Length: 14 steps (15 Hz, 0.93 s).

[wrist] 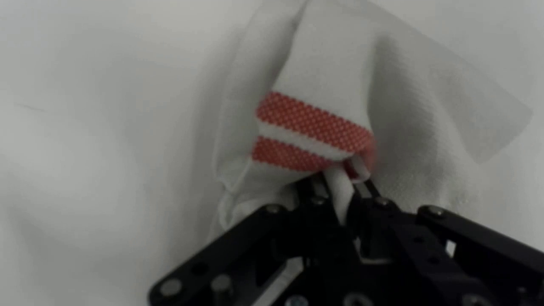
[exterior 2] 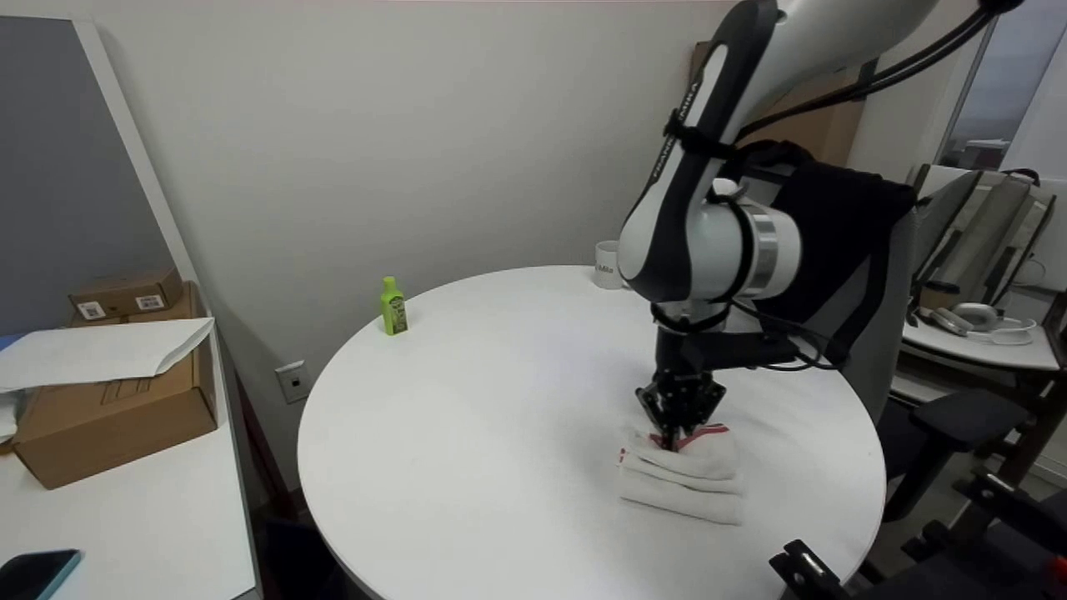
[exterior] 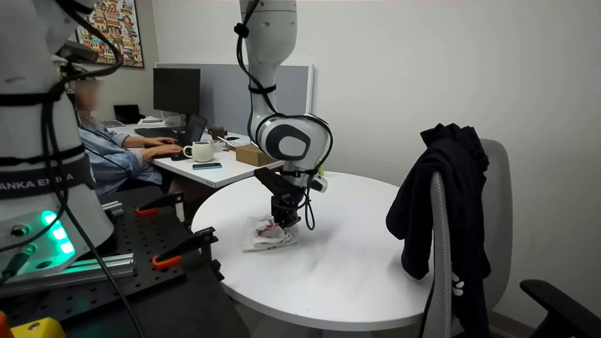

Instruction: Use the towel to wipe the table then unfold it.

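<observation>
Closest to us, along the bottom of the wrist view, the black pincer (wrist: 340, 193) is closed on a fold of the white towel (wrist: 331, 55). Around it, in an exterior view, we see a black jacket (exterior: 465, 188) over a chair (exterior: 497, 197) at right and, at left, the robot base (exterior: 37, 204) partly covering a seated person (exterior: 110, 155). In an exterior view the arm (exterior 2: 708, 242) stands in our way: it hides part of a white mug (exterior 2: 606, 267) in the upper middle of the frame and part of the jacket, and the pincer covers some of the towel. Left of centre, a green bottle (exterior 2: 393, 310) stands at the edge of the round bench (exterior 2: 467, 467).

On that bench, in the lower right of the frame, the towel lies folded in layers whose edges run left to right, dipping slightly rightward; its red stripes sit at the top, beside the pincer. From the wrist we see those stripes slope down to the right and a flat corner point right. Because it is bunched, we cannot tell its long axis.

Among containers, a cream mug (exterior: 202, 152), dark inside, stands on the rectangular bench (exterior: 230, 172) near a phone (exterior: 206, 165). Upper left in an exterior view, a cardboard box (exterior 2: 125, 412) carries a white sheet (exterior 2: 100, 354) and a smaller carton (exterior 2: 125, 296); their contents are hidden from us.
</observation>
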Available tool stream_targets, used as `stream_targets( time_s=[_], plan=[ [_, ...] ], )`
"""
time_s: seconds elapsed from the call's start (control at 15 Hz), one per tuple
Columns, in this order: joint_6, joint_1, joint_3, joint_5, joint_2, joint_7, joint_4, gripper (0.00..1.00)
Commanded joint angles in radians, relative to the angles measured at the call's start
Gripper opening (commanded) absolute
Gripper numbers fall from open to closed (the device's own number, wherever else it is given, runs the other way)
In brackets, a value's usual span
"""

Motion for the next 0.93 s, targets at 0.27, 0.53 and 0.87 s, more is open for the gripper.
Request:
stream_targets(
  time_s=[0.27, 0.53, 0.87],
  plan=[
    [0.111, -0.189, -0.023, 0.035, -0.021, -0.061, 0.021, 0.04],
    [0.089, -0.138, -0.003, 0.027, 0.017, -0.034, 0.155, 0.04],
    [-0.020, -0.008, -0.003, 0.009, 0.143, 0.011, 0.391, 0.04]
  ],
)
